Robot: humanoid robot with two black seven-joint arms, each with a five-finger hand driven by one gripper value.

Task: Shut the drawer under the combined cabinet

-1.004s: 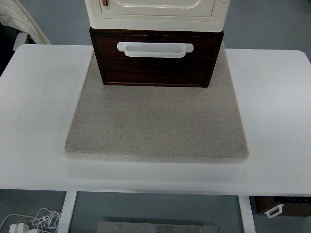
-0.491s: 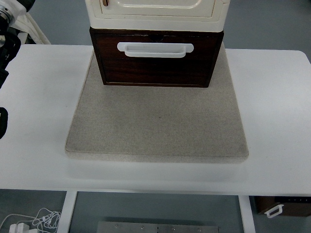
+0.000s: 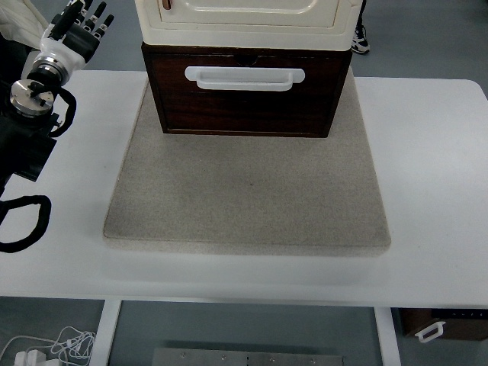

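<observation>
A dark brown wooden drawer point(image 3: 245, 99) with a white handle point(image 3: 244, 78) sits closed beneath a cream cabinet point(image 3: 245, 19). Both rest on a grey felt mat point(image 3: 245, 191). My left arm comes in from the left edge, and its hand point(image 3: 76, 29) is raised at the top left, well left of the drawer. The fingers are spread and hold nothing. No right arm shows.
The white table point(image 3: 435, 168) carries the mat. A black cable loop point(image 3: 23, 221) hangs off my left arm near the table's left edge. A person's shoe point(image 3: 361, 40) shows at the top right. White cables point(image 3: 53, 347) lie on the floor below.
My left arm has come down into view from the left edge, and its hand now stands at the top left. The drawer has not moved.
</observation>
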